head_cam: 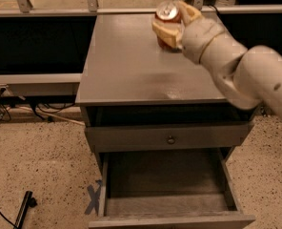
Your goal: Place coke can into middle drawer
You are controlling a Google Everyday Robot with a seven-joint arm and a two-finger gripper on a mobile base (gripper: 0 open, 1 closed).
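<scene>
— Entry one?
— Coke can (pixel 166 12): red, silver top showing, roughly upright. Recorded above the rear of the cabinet top (pixel 131 66), not resting on it.

— Held by?
— Gripper (pixel 174 26), upper right, on the white arm (pixel 236 70). Fingers (pixel 164 31) closed against the can's sides. Judged so gripped to keep the can top up and clear of the surface for carrying.

— Entry two?
— Middle drawer (pixel 165 175): drawn out at the bottom, plank floor bare. Judged left open to take the can from above.

— Relation of the two?
— Well apart. Separated by a shut drawer front with a round knob (pixel 171 140).

— Status?
— Grasp made; placing not yet done. Estimated next: forward past the cabinet's front edge, then down, minding the drawer's thin side walls.
</scene>
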